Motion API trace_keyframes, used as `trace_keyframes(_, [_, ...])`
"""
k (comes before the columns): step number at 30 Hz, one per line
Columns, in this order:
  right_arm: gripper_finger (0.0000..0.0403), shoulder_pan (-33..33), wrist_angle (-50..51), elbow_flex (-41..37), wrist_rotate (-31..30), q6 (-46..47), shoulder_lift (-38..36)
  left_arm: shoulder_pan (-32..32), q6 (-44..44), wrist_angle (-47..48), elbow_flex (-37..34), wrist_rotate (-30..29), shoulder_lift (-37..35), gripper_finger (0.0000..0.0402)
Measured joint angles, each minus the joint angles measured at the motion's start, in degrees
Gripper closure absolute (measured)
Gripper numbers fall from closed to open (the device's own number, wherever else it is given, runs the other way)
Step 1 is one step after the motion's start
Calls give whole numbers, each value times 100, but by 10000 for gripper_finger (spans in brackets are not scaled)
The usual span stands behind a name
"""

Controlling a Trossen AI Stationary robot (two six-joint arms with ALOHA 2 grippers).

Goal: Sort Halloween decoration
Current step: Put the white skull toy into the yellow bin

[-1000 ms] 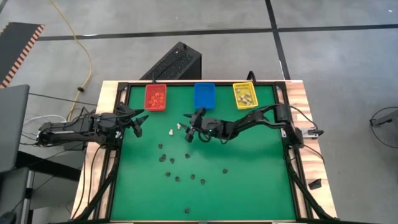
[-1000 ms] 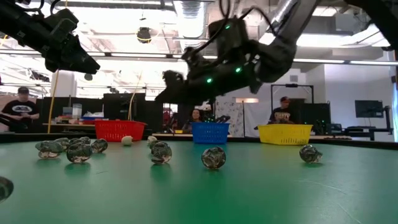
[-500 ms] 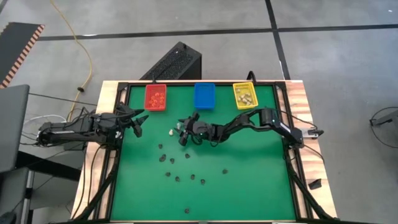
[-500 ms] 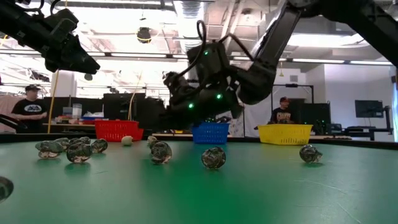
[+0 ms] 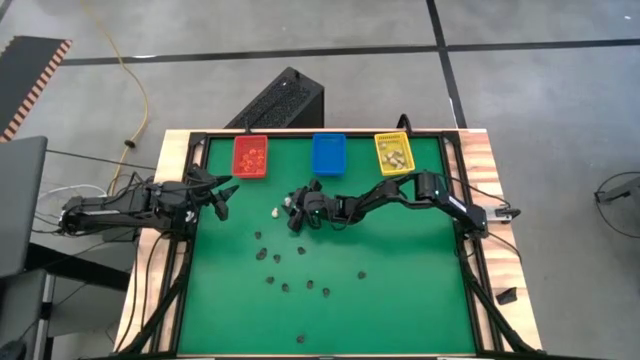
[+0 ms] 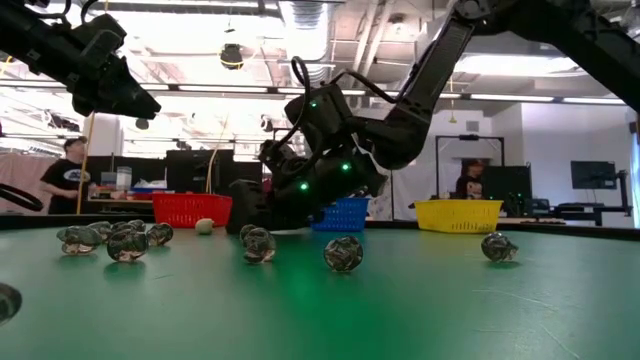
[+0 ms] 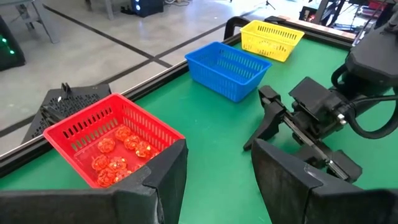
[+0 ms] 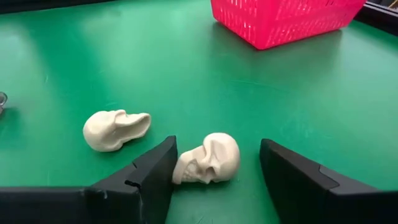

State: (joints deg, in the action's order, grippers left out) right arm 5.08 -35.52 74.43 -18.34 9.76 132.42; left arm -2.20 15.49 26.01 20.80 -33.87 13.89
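While the green desk (image 5: 400, 260) carries everything, its far edge holds three bins in a row: a red bin (image 5: 250, 157) at the left with orange-brown trinkets (image 7: 118, 152) inside, a blue bin (image 5: 328, 153) in the middle, and a yellow bin (image 5: 393, 153) at the right with pale pieces in it.

From the right side the right arm (image 5: 420, 192) reaches across the desk toward the middle, and its gripper (image 5: 294, 212) is down low at the desk surface, just in front of the blue bin. Its fingers (image 8: 149, 174) are spread wide, with a cream skull (image 8: 208, 158) lying on the green surface between them, close to one finger; no squeeze on it is visible. A second cream skull (image 8: 115, 129) lies just beside it, outside the fingers, resting on its side.

At the left edge of the desk the left arm (image 5: 110, 208) waits, its gripper (image 5: 222, 196) raised near the red bin with the fingers (image 7: 283, 171) spread and nothing between them.

Nearer the front, dark trinkets (image 5: 290, 272) are scattered across the middle of the desk, well apart from the bins. In the low view several of these (image 6: 343, 253) sit in a loose line on the green surface, with a small group clustered at the left.
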Motion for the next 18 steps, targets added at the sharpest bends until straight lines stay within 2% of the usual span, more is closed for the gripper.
trace_keyframes(3, [176, 0, 33, 0, -19, 33, -2, 0, 7, -1, 0, 0, -2, 233])
trace_keyframes(11, [299, 0, 100, -2, -31, 48, -4, 1, 12, -1, 0, 0, 0, 233])
trace_keyframes(14, [318, -7, 105, -4, -43, 48, -4, 0, 13, -1, 0, 0, -2, 233])
trace_keyframes(18, [321, -7, 110, -7, -42, 84, -10, 2, 17, -1, 0, 0, 0, 233])
